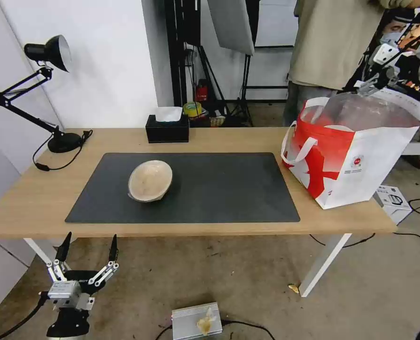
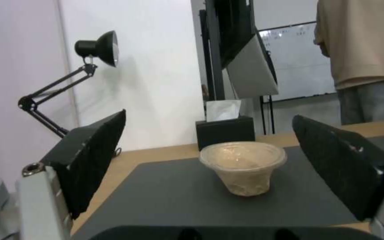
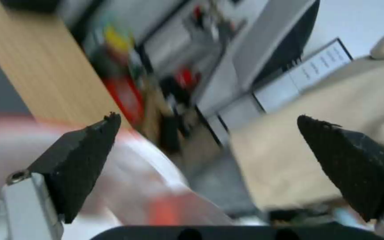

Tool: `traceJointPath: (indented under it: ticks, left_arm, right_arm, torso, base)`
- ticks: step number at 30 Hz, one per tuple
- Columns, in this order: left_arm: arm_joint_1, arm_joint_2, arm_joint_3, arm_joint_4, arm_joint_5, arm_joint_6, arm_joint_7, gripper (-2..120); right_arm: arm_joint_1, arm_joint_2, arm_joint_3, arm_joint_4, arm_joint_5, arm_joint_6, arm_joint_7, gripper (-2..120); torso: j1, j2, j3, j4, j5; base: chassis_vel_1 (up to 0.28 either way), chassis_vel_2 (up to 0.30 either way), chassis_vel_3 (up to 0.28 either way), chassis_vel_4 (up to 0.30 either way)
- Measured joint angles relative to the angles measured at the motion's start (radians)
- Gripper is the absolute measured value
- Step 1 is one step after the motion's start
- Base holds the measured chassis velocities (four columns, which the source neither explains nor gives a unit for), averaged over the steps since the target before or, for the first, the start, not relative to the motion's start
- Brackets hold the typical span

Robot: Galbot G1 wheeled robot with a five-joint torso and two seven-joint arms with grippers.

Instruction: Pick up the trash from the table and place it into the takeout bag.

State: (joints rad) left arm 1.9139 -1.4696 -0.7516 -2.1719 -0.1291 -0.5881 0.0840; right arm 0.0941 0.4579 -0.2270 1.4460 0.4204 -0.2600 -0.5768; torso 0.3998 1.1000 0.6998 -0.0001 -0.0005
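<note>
Desk lamp (image 1: 47, 52): black, jointed arm, base on the far left corner of the table (image 1: 40, 193), cord trailing beside it; white wall behind.

Left gripper (image 1: 88, 245): low, in front of the table's near left edge, over concrete floor; black fingers (image 1: 63, 246) spread apart, holding nothing. In the left wrist view it faces the bowl across the mat.

Table: long light-wood top, white legs.

Mat (image 1: 191, 189): large, dark grey, centred on the tabletop.

Beige bowl (image 1: 150, 180): shallow, lying on the left half of the mat, well apart from the bag.

Tissue box (image 1: 167, 127): black, white tissue protruding, at the far edge behind the mat.

Silver box (image 1: 196, 321): on the floor before the table, crumpled scrap on top.

Stands and clutter: dark tripods and small items behind the table.

Takeout bag (image 1: 361, 160): red and white, white loop handles, foil lining, standing open on the right end of the table.

Right gripper (image 1: 375, 85): raised over the bag's far rim; the right wrist view shows its fingers (image 3: 81, 156) apart, empty.
</note>
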Motion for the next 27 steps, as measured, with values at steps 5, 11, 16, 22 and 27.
traceJointPath:
  ticks: [5, 11, 16, 22, 27]
  left_arm:
    - [0.001, -0.005, 0.005, 0.005, 0.008, 0.002, 0.000, 100]
    - [0.001, -0.006, 0.012, 0.005, 0.010, 0.004, -0.003, 100]
    - [-0.006, -0.002, 0.023, -0.005, 0.010, 0.014, -0.004, 100]
    - [-0.023, 0.003, 0.047, -0.019, 0.013, 0.034, -0.006, 100]
    - [-0.033, 0.005, 0.067, -0.030, 0.020, 0.048, -0.008, 100]
  right_arm:
    - [-0.209, -0.032, 0.098, 0.181, 0.198, 0.063, 0.225, 100]
    - [-0.389, -0.011, 0.206, 0.314, 0.262, 0.119, 0.404, 100]
    - [-0.468, 0.021, 0.257, 0.348, 0.265, 0.148, 0.480, 100]
    - [-0.522, 0.066, 0.293, 0.370, 0.258, 0.177, 0.549, 100]
    - [-0.597, 0.130, 0.324, 0.405, 0.244, 0.227, 0.660, 100]
  torso:
    - [0.000, 0.000, 0.000, 0.0001, 0.0005]
    - [0.000, 0.000, 0.000, 0.0002, 0.0003]
    - [0.000, 0.000, 0.000, 0.0001, 0.0005]
    - [0.000, 0.000, 0.000, 0.0001, 0.0003]
    - [0.000, 0.000, 0.000, 0.0002, 0.0002]
  base:
    - [0.000, 0.000, 0.000, 0.000]
    - [0.000, 0.000, 0.000, 0.000]
    - [0.000, 0.000, 0.000, 0.000]
    - [0.000, 0.000, 0.000, 0.000]
    - [0.000, 0.000, 0.000, 0.000]
